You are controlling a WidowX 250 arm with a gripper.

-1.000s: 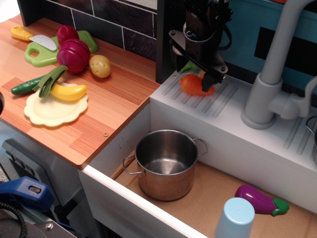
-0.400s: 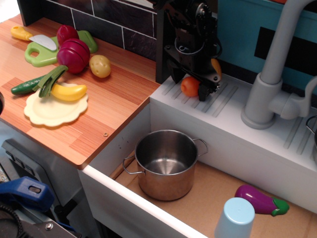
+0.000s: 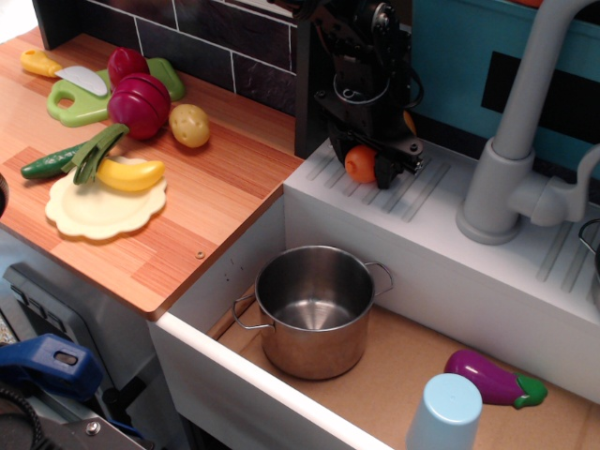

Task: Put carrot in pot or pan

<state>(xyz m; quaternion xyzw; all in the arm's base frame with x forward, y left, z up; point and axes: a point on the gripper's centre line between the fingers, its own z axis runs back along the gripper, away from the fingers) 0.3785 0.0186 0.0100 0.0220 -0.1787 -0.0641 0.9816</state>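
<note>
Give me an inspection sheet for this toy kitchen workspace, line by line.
Surface: wooden counter at left, white ridged drainboard, sink basin below.
Job's things: carrot held in the end effector above the drainboard; pot upright and empty in the basin.
Clutter: eggplant and light blue cup in the basin; potato, banana on a plate, other toy food on the counter.
Grippers: end effector shut on the carrot.
Cables: black wires on the arm.
Surroundings: grey faucet, dark tiled backsplash.
</note>
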